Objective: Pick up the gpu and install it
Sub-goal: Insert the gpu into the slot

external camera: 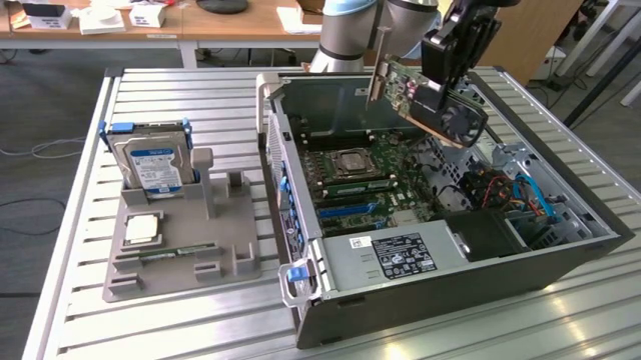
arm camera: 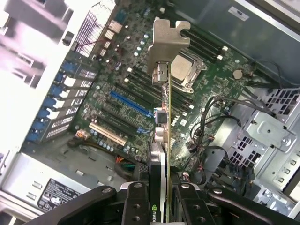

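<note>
Green-boarded gpu hangs clamped in the tool, upper right of the exterior view, above the open computer case: the carry step, with the card not yet seated. Installing, I judge, calls for lining its edge up with the blue slot on the motherboard. Loose cables and the case wall crowd the way down. A hard drive stands aside on the table.

Open computer case on slatted metal table, motherboard and power supply inside the case, grey holder tray beside the case bearing an upright blue-labelled hard drive and, seemingly, a memory stick
</note>
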